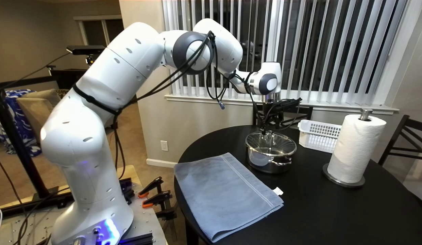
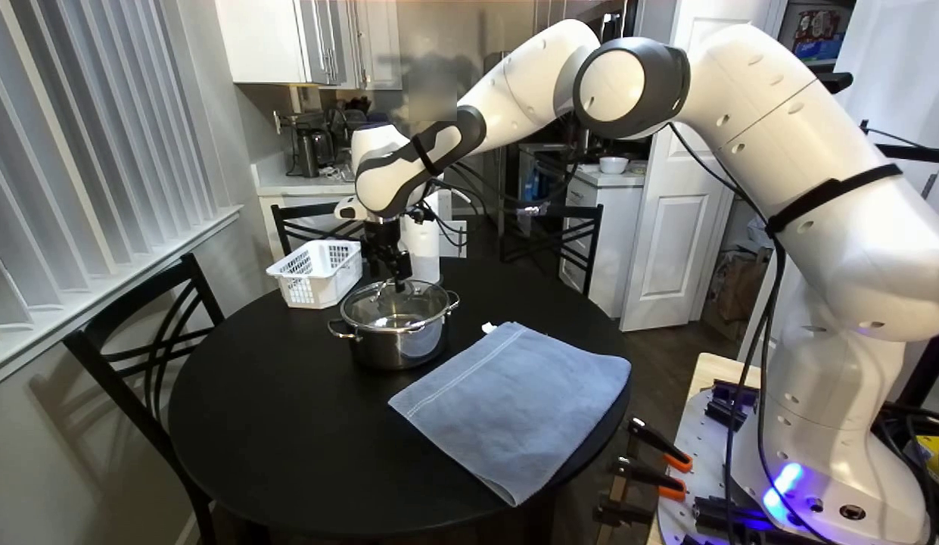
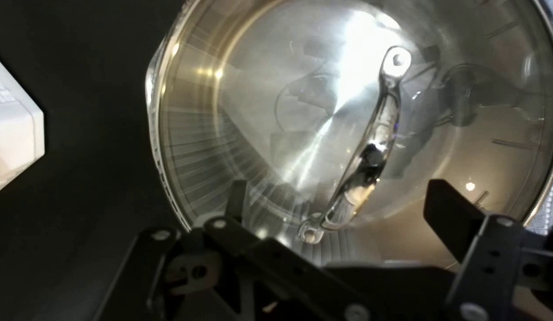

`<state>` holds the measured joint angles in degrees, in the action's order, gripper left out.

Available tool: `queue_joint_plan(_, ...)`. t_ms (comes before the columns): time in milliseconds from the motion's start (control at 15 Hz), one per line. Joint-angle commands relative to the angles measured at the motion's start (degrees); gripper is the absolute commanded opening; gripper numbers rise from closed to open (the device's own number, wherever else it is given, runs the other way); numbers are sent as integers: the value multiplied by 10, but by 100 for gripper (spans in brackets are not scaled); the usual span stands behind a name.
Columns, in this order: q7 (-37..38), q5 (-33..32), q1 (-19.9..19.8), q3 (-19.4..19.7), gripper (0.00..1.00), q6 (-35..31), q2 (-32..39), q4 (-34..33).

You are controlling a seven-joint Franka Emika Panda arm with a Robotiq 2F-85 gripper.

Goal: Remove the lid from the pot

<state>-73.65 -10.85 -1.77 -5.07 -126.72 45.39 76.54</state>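
The shiny silver pot stands upright on the black table; it also shows in an exterior view. The see-through glass lid with a metal rim lies on the pot; it shows in an exterior view and fills much of the wrist view. An arched metal handle crosses the lid's middle. My gripper is open, pointing down just over the lid, with the fingers spread to either side of the handle's near end and apart from it. It also shows in both exterior views.
A grey-blue cloth lies flat beside the pot. A white slatted basket stands behind the pot, close by in the wrist view. A paper towel roll stands on its holder. Chairs and a window wall border the round table.
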Motion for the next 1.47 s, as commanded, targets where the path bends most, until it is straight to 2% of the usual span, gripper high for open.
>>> queue_joint_plan(0,13,25,-13,-5,100,2,-13,11)
queue_joint_plan(133,17,39,-17,-6,100,12,-12,8)
queue_joint_plan(200,12,45,-20,-8,75,13,-12,8)
queue_joint_plan(267,12,49,-21,-8,73,13,-12,8)
queue_joint_plan(933,25,55,-19,-2,8,9,-15,8)
queue_joint_plan(1067,35,53,-18,0,4,9,-16,8)
queue_joint_plan(1400,46,46,-14,2,7,-9,-53,43)
